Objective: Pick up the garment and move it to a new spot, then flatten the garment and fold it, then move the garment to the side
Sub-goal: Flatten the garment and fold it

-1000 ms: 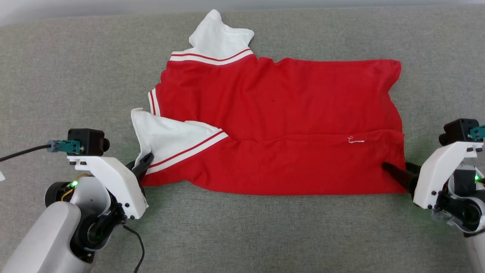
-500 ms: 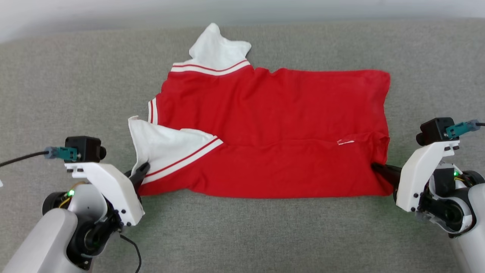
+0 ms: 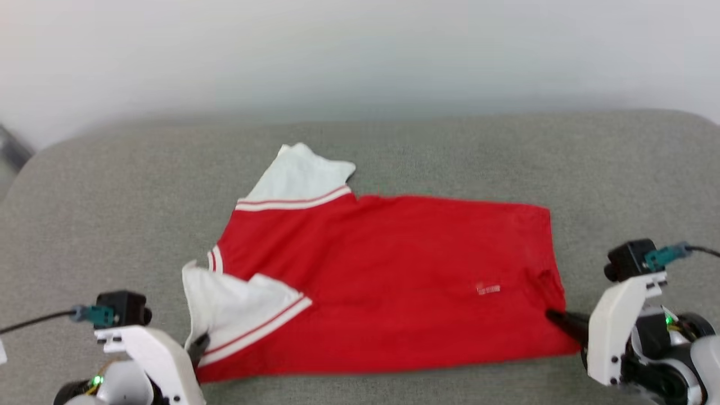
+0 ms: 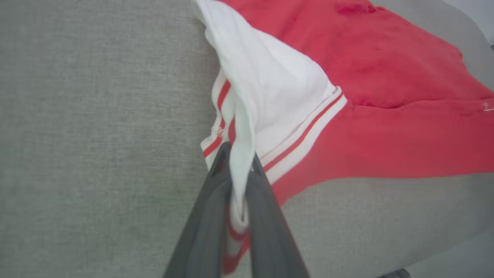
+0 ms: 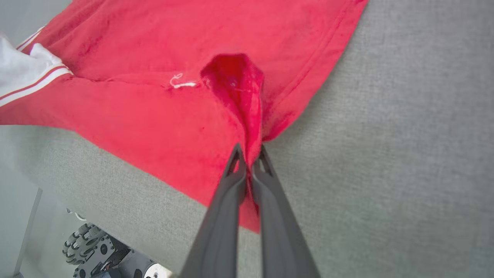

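Tightly closed, left claw (image 4: 237, 154) grips the garment (image 3: 394, 281) (sleeve (image 4: 278, 88)); right claw (image 5: 249, 151) likewise grips its hem (image 5: 247, 112).

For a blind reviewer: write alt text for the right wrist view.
The right tool is shut on a pinched-up fold of the red garment, which lies on a grey fabric surface. Its white sleeve shows at left.

Shirt (image 3: 388, 281) red; sleeves (image 3: 236, 304) white with red-and-white striped trim (image 3: 261, 328); small white mark (image 3: 488, 289) at its right. Surface (image 3: 112, 197) grey weave. Fingers (image 5: 220, 231) dark grey.
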Controlling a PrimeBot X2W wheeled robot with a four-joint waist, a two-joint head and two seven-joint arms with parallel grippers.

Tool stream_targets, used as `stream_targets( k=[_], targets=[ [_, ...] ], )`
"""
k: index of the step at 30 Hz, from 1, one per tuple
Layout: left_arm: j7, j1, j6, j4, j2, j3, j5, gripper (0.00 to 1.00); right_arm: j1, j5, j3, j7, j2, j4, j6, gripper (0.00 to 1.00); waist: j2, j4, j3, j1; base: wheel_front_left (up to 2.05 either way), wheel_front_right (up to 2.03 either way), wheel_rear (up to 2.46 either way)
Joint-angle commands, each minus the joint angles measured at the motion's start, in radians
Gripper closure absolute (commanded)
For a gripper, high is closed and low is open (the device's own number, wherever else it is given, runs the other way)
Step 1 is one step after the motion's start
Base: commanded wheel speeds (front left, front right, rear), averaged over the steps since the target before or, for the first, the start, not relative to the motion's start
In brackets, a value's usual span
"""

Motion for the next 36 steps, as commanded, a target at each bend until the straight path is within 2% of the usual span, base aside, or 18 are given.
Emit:
stream_targets(
  k=[1,4,7,8,9,10,11,14,17,24,30,31,36],
  targets=[
    [0.003,0.032,0.007,-0.012,0.005,0.002,-0.008,1.0,0.031,0.008,-0.01,0.008,-0.005,-0.008,0.0,1.0,0.0,0.002,-0.027,0.0001,0.0,0.0,0.0],
    [0.01,0.084,0.022,-0.024,0.017,0.007,-0.022,1.0,0.092,0.007,-0.042,0.023,-0.001,-0.013,0.0,1.0,0.0,0.004,-0.044,0.0001,0.0,0.0,0.0],
    [0.011,0.104,0.017,-0.027,0.01,-0.004,-0.028,1.0,0.146,-0.006,-0.074,0.026,0.012,-0.007,0.0,1.0,0.0,0.008,-0.046,0.0001,0.0,0.0,0.0],
    [0.005,0.102,0.015,-0.021,0.003,-0.007,-0.026,1.0,0.162,-0.011,-0.079,0.023,0.021,-0.005,0.0,0.73,0.0,0.009,-0.044,0.0001,0.0,0.0,0.0],
    [0.004,0.1,0.012,-0.008,-0.008,-0.013,-0.028,0.8,0.177,-0.007,-0.087,0.012,0.035,-0.002,0.0,0.22,0.0,0.009,-0.041,0.0001,0.0,0.0,0.0],
    [-0.002,0.094,0.004,0.004,-0.02,-0.017,-0.034,0.3,0.188,-0.012,-0.093,0.0,0.042,0.003,0.0,0.0,0.0,0.009,-0.038,0.0001,0.0,0.0,0.0],
    [-0.009,0.084,-0.001,0.018,-0.029,-0.017,-0.034,0.0,0.197,-0.023,-0.092,-0.012,0.044,0.005,0.0,0.0,0.0,0.007,-0.034,0.0001,0.0,0.0,0.0],
    [-0.038,0.059,-0.014,0.062,-0.051,-0.018,-0.026,0.0,0.209,-0.064,-0.084,-0.091,0.053,-0.009,0.0,0.0,0.0,-0.005,-0.028,0.0001,0.0,0.0,0.0],
    [-0.08,0.031,-0.019,0.082,-0.051,-0.004,-0.003,0.0,0.197,-0.139,-0.099,-0.224,0.06,-0.033,0.0,0.0,0.0,-0.026,-0.023,0.0001,0.0,0.0,0.0],
    [-0.178,-0.079,0.019,0.062,-0.051,0.037,0.07,0.0,0.134,-0.267,-0.155,-0.48,0.115,-0.104,0.0,0.0,0.0,-0.081,0.026,0.0001,0.0,0.0,0.0],
    [-0.243,-0.26,0.041,0.07,-0.053,0.062,0.145,0.0,0.066,-0.344,-0.199,-0.625,0.169,-0.177,0.0,0.0,0.0,-0.126,0.154,0.0001,0.0,0.0,0.0],
    [-0.247,-0.328,0.033,0.082,-0.047,0.067,0.159,0.0,0.041,-0.364,-0.203,-0.659,0.189,-0.204,0.0,0.0,0.0,-0.144,0.208,0.0001,0.0,0.0,0.0],
    [-0.201,-0.486,-0.005,0.14,-0.018,0.076,0.161,0.0,-0.013,-0.397,-0.191,-0.712,0.218,-0.245,0.0,0.0,0.0,-0.195,0.322,0.0001,0.0,0.0,0.0]
  ],
)
